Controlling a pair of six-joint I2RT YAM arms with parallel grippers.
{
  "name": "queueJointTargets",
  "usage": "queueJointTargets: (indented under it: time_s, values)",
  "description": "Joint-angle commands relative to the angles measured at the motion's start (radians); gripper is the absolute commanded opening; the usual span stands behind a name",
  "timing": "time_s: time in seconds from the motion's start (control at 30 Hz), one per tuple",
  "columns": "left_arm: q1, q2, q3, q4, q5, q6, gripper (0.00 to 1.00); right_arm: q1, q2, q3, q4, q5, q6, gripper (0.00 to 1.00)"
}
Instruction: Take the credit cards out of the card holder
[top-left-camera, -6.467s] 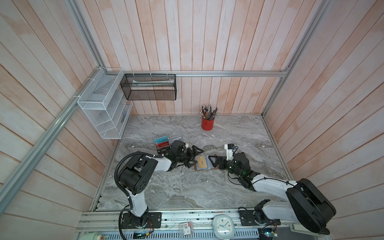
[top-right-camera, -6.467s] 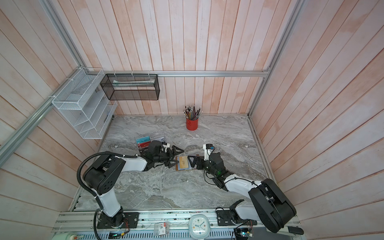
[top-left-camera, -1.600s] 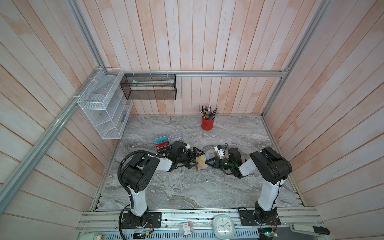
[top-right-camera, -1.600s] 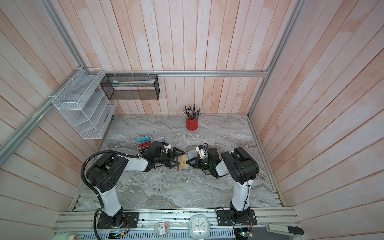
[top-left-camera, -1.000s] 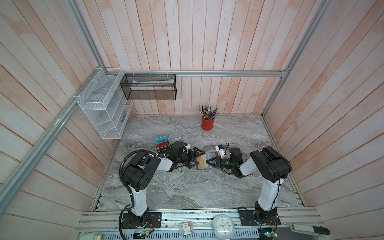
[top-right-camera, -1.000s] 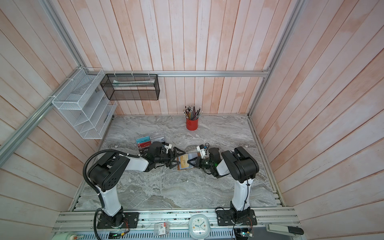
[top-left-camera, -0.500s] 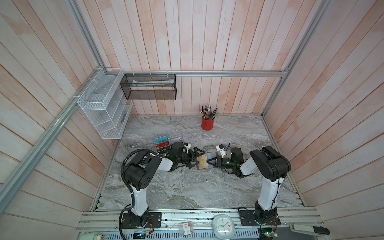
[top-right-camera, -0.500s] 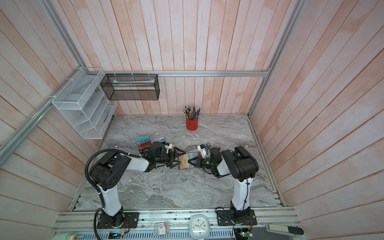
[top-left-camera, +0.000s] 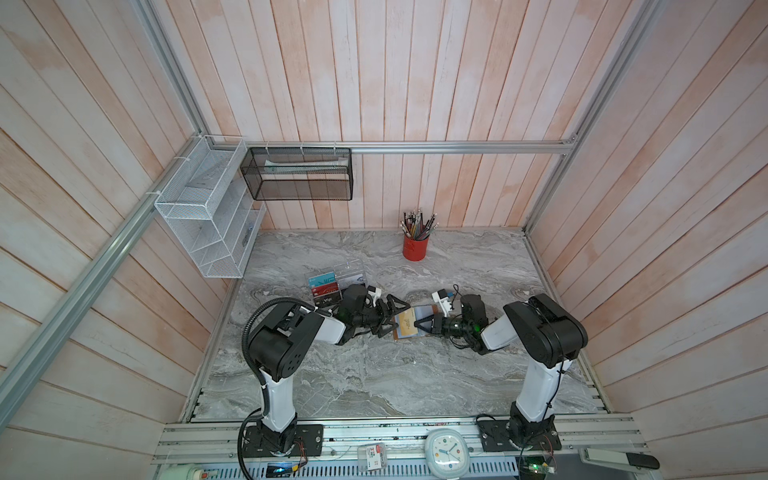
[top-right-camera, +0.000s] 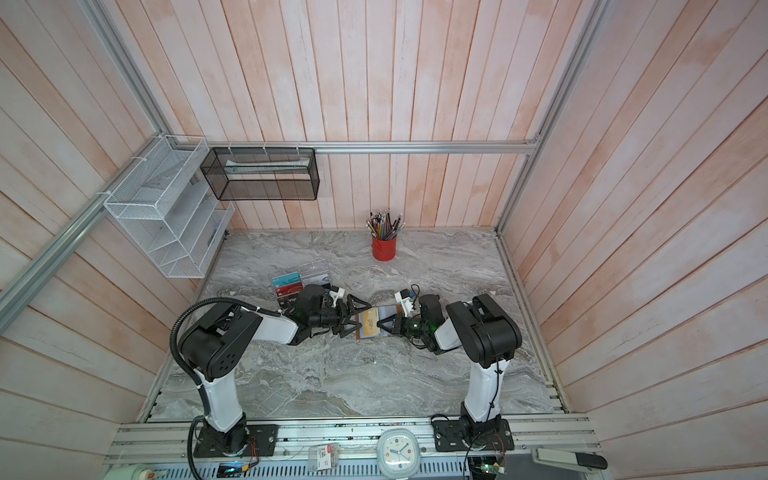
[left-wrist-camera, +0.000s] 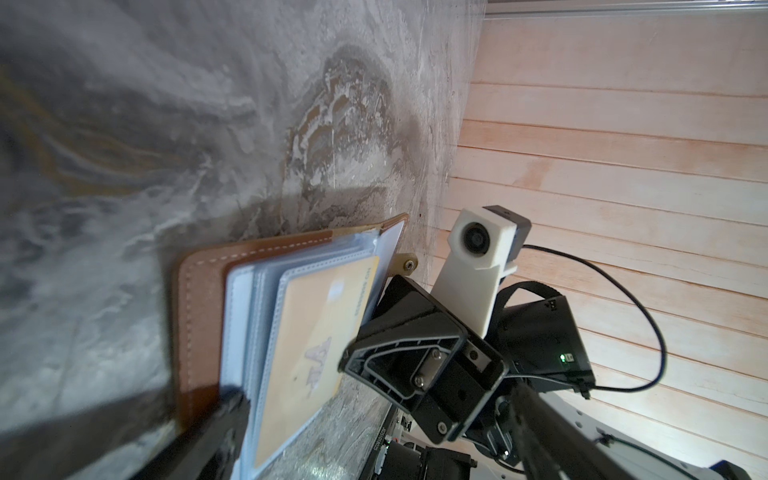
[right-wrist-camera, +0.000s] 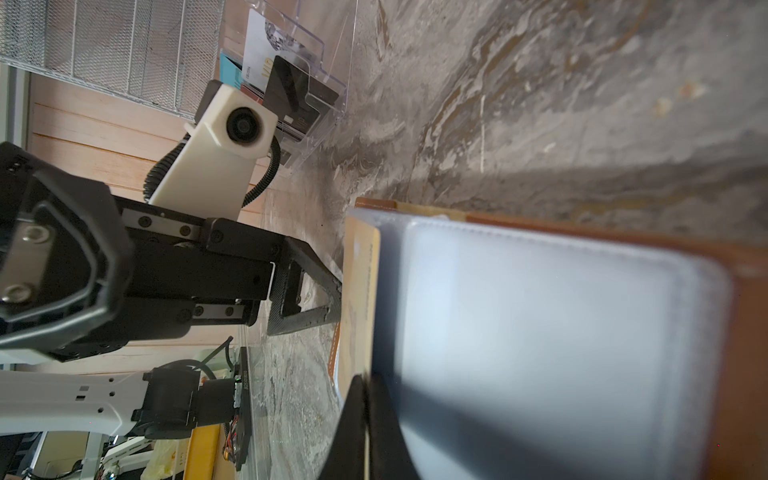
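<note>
The tan leather card holder (top-left-camera: 423, 311) (top-right-camera: 388, 311) lies open mid-table, its pale plastic sleeves fanned up. A gold credit card (top-left-camera: 406, 326) (left-wrist-camera: 316, 332) (right-wrist-camera: 360, 286) sits in the top sleeve, one end sticking out. My right gripper (top-left-camera: 417, 327) (top-right-camera: 380, 323) (right-wrist-camera: 365, 399) is shut, its tips pinching that card's edge. On the opposite side my left gripper (top-left-camera: 392, 318) (top-right-camera: 356, 319) stands open astride the holder's edge. One of its fingers (left-wrist-camera: 216, 424) presses on the leather cover. No other credit card shows in the holder.
A clear acrylic rack (top-left-camera: 332, 286) with teal, red and black Vip cards stands just behind the left gripper. A red pencil cup (top-left-camera: 414, 249) is at the back. A white wire rack (top-left-camera: 203, 224) and black mesh basket (top-left-camera: 299, 174) hang on the walls.
Several seconds ago the right gripper stood open to the right of the holder; it has since come in and shut on the gold card. Over the last second nothing has visibly moved.
</note>
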Motion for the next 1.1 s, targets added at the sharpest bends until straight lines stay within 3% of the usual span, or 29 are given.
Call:
queueJointTargets:
  time_s: [0.0,0.5,1.07]
  values:
    - [-0.002,0.04,-0.038,-0.082,-0.023,0.013,1.0,-0.015,0.002,0.008,-0.077,0.016,-0.035,0.06]
    - [0.001,0.048,-0.046,-0.078,-0.021,0.017,1.0,-0.028,-0.057,0.083,-0.329,0.078,-0.174,0.05]
    - [0.003,0.04,-0.051,-0.083,-0.02,0.021,1.0,-0.071,-0.071,0.11,-0.369,0.017,-0.185,0.1]
